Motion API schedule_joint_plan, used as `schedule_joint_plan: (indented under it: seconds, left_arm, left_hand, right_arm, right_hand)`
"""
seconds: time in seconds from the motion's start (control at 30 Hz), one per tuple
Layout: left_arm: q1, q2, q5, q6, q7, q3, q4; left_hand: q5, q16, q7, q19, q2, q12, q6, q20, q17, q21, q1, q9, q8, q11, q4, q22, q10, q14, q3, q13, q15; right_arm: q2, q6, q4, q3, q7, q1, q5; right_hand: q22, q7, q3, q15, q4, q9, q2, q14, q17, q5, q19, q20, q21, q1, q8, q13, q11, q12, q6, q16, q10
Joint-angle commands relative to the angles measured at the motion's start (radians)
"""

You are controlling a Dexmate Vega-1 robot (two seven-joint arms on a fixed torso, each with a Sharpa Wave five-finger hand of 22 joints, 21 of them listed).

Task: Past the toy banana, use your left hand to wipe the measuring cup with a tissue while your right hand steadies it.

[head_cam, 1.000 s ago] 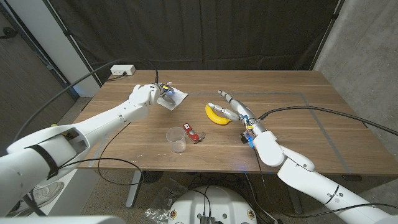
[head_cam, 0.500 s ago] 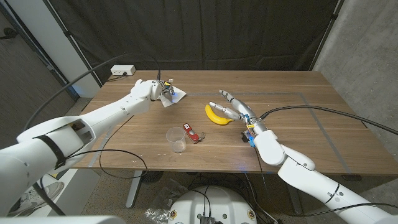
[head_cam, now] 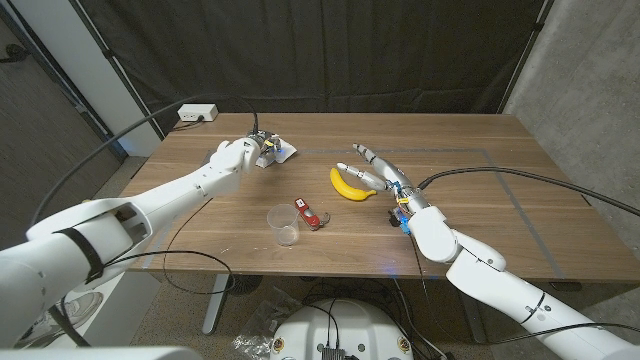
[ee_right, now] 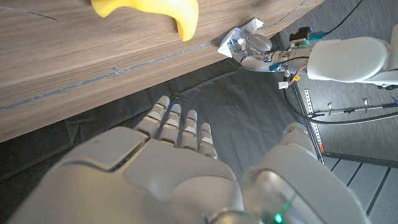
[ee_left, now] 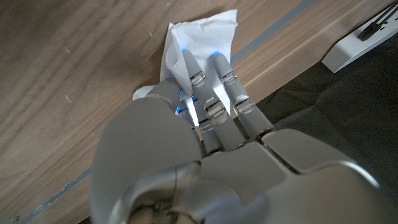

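Head view shows the left hand (head_cam: 238, 156) pinching the tissue (head_cam: 272, 152) at the table's far side; the right hand (head_cam: 378, 172), fingers spread, hovers by the toy banana (head_cam: 349, 185); the measuring cup (head_cam: 284, 224) stands nearer, untouched.

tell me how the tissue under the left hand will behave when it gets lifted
The tissue looks thin and creased, so it will likely flop and crumple. It probably weighs almost nothing. The left hand presses on it, so it may slide on the smooth table.
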Motion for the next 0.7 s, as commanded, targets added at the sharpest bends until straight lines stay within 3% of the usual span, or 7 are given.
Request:
schedule_joint_plan:
  seconds: [0.03,0.17,0.37,0.57,0.7]
  left_arm:
    - [0.075,0.023,0.000,-0.037,0.338,-0.069,-0.054]
    - [0.099,0.019,-0.006,-0.076,0.460,-0.092,-0.048]
    - [0.106,0.019,-0.002,-0.107,0.520,-0.104,-0.055]
    - [0.121,0.017,-0.004,-0.136,0.592,-0.121,-0.060]
    - [0.129,0.015,-0.006,-0.156,0.639,-0.132,-0.063]
  left_hand:
    - [-0.006,0.004,0.044,0.005,0.002,0.004,0.377,-0.020,0.006,0.014,0.008,0.005,0.009,-0.148,0.000,0.004,0.359,0.014,0.005,0.044,-0.001]
    - [-0.006,0.005,0.044,0.008,0.002,0.008,0.381,-0.025,0.009,0.021,0.009,0.005,0.009,-0.148,0.002,0.004,0.367,0.021,0.005,0.049,-0.001]
    - [-0.006,0.002,0.048,0.008,-0.002,0.010,0.386,-0.029,0.012,0.027,0.010,0.004,0.009,-0.147,0.002,0.005,0.369,0.025,0.004,0.054,-0.001]
    - [-0.006,0.000,0.049,0.005,-0.005,0.011,0.389,-0.032,0.016,0.032,0.012,0.004,0.009,-0.147,0.003,0.005,0.369,0.027,0.005,0.058,-0.001]
    - [-0.006,-0.001,0.049,0.005,-0.005,0.012,0.390,-0.033,0.018,0.036,0.012,0.004,0.008,-0.147,0.005,0.006,0.370,0.030,0.004,0.062,-0.001]
  right_arm:
    - [-0.014,0.005,-0.025,0.013,0.006,-0.026,0.011]
    - [-0.022,-0.014,-0.056,0.015,-0.004,-0.061,0.005]
    - [-0.021,-0.024,-0.082,0.007,-0.014,-0.095,0.002]
    - [-0.033,-0.070,-0.117,-0.022,-0.009,-0.112,-0.034]
    - [-0.039,-0.081,-0.129,-0.039,-0.009,-0.119,-0.044]
  right_hand:
    - [0.005,0.006,0.006,0.000,-0.006,0.003,0.011,-0.004,0.003,0.009,0.006,-0.011,-0.003,0.014,-0.002,0.005,-0.001,-0.002,-0.012,0.003,-0.005]
    - [0.004,0.013,0.007,-0.002,-0.012,0.003,0.010,0.003,0.003,0.011,0.017,-0.016,0.000,0.023,0.001,0.005,0.000,-0.002,-0.007,0.005,-0.005]
    - [0.003,0.026,0.008,-0.009,-0.024,0.004,0.006,0.014,0.002,0.015,0.042,-0.028,0.006,0.041,0.007,0.005,-0.003,0.002,0.004,0.008,0.003]
    - [-0.001,0.045,0.018,-0.040,-0.052,0.005,0.008,0.040,0.001,0.027,0.091,-0.076,0.018,0.098,0.010,0.006,0.003,0.006,0.008,0.012,0.013]
    - [-0.002,0.050,0.021,-0.045,-0.059,0.005,0.008,0.044,0.001,0.030,0.098,-0.076,0.018,0.112,0.010,0.006,0.002,0.006,0.007,0.012,0.013]
